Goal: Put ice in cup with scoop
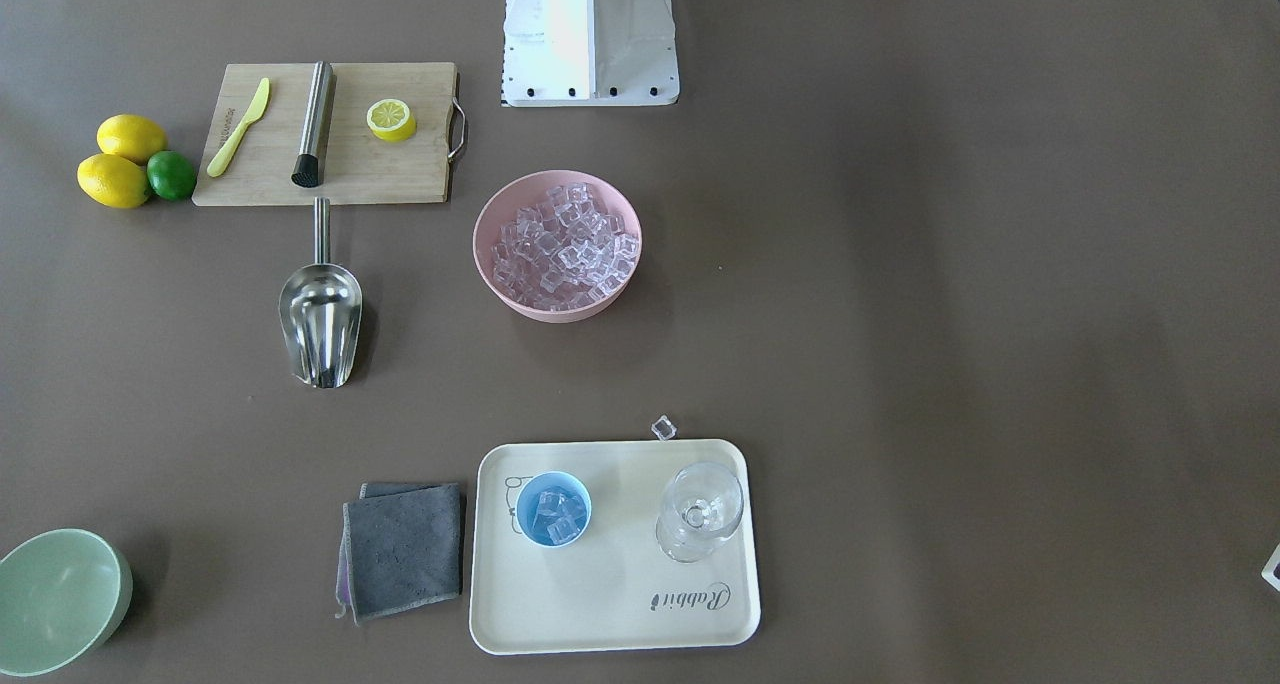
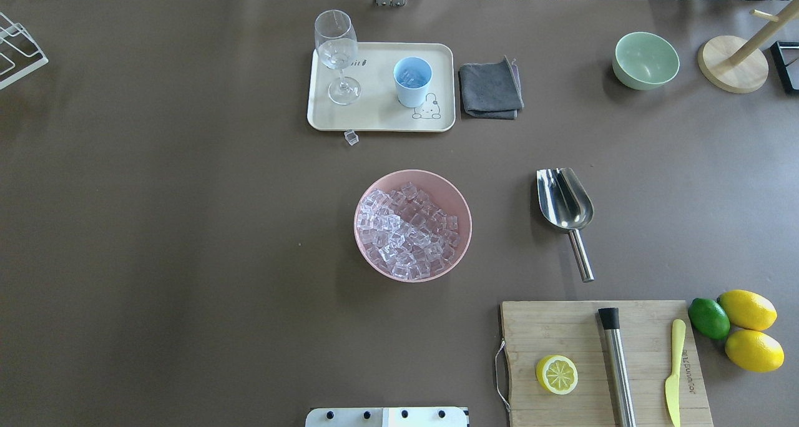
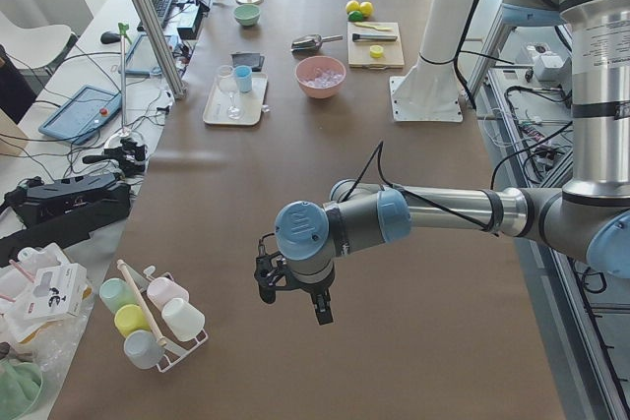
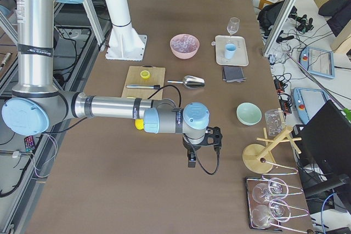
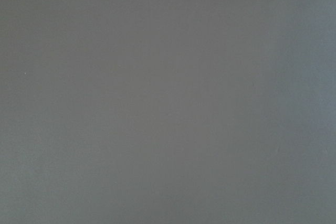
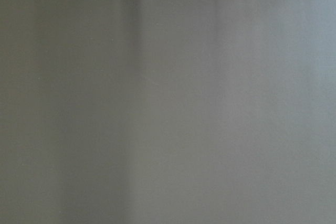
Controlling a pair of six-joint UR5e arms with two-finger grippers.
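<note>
1. Two arms are parked well away from the work. The right fingers (image 4: pixel 191 158) hang over bare table at the robot's right end, and the left fingers (image 3: pixel 321 308) hang over bare table at its left end. Both wrist views show only table surface.
2. Both pairs of fingers are spread wide open. Nothing appears to be held in either.
3. The scoop (image 2: pixel 565 197) lies free on the table on the robot's right half. It sits beside the pink bowl (image 2: pixel 469 227) but apart from it, with the cutting board (image 2: pixel 549 327) nearer the robot and the grey cloth (image 2: pixel 490 88) farther off.
4. Its long axis runs roughly near-to-far and leans a little. The thin handle points back toward the robot and stops short of the cutting board. The trough lies hollow side up, with its mouth facing the far side.
5. I judge the right arm to be the nearer one. It would have to come inward from its end of the table and drop onto the rod with its fingers set across it, closing side to side.
6. Most of the ice (image 2: pixel 409 230) fills the pink bowl. The cup (image 2: pixel 412 80) stands on the tray (image 2: pixel 374 115) at the far side and already holds a few cubes. One stray cube (image 2: pixel 351 137) lies on the table just beside the tray's near edge.
</note>
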